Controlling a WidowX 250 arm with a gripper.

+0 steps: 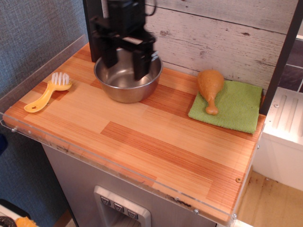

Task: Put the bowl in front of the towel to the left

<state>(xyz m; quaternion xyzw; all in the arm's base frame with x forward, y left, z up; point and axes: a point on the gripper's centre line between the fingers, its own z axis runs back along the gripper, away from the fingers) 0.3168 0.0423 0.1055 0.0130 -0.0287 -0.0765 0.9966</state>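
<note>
The shiny steel bowl (127, 81) stands upright at the back left of the wooden counter. The green towel (229, 107) lies flat at the back right, apart from the bowl. My black gripper (124, 65) hangs over the bowl with its two fingers spread apart. The left finger reaches down towards the bowl's inside and the right finger (140, 66) stands near the bowl's right rim. It holds nothing.
An orange toy chicken drumstick (210, 88) lies on the towel's left part. A yellow brush with white bristles (46, 91) lies at the left edge. A plank wall runs behind the counter (156, 142). A clear lip lines the front edge.
</note>
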